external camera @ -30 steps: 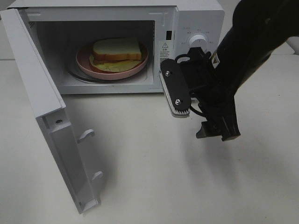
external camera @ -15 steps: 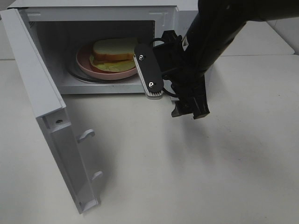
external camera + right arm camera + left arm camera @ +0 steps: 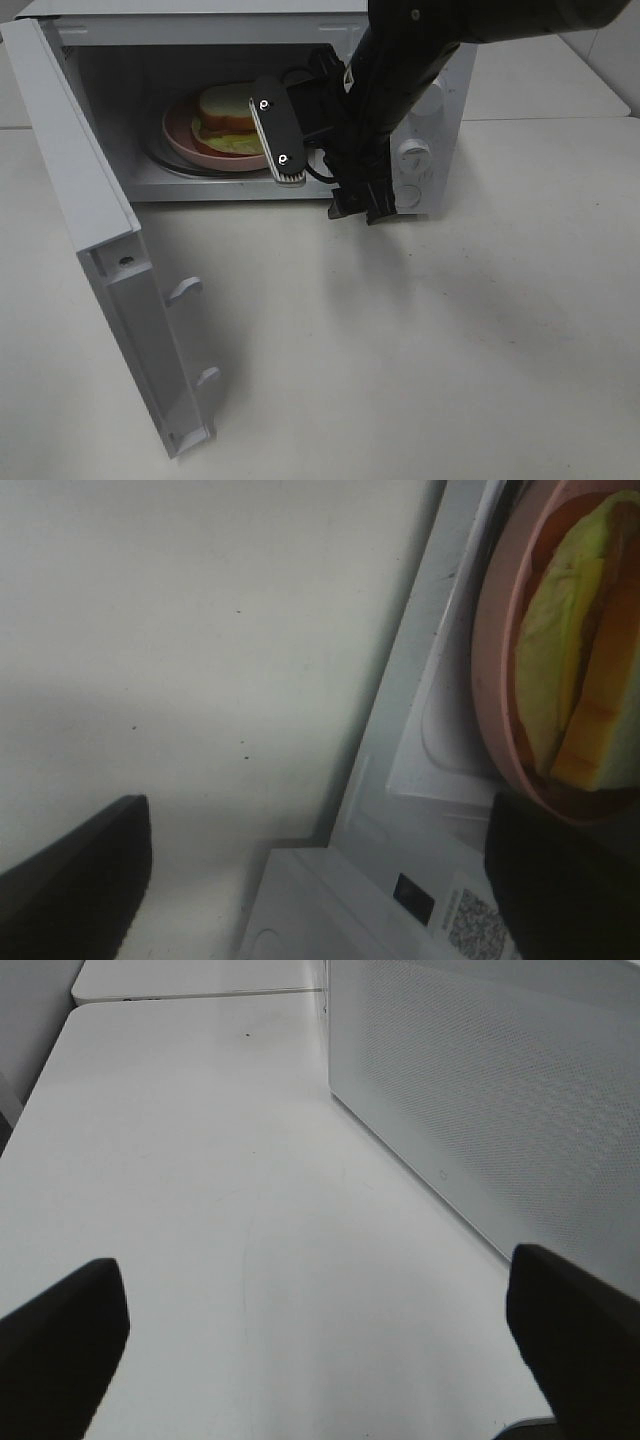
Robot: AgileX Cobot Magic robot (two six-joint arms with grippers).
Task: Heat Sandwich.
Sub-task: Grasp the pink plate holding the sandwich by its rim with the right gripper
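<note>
Sandwich (image 3: 232, 108) on pink plate (image 3: 180, 135) in open microwave (image 3: 410, 60); right gripper (image 3: 300, 135) (jaws spread) at opening.

The high view looks down on the open white microwave (image 3: 250, 110); only the right wrist view faces it close up.

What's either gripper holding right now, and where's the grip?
Nothing. The right gripper is open at the microwave mouth, short of the sandwich on its pink plate. The left gripper is open over bare table.
</note>
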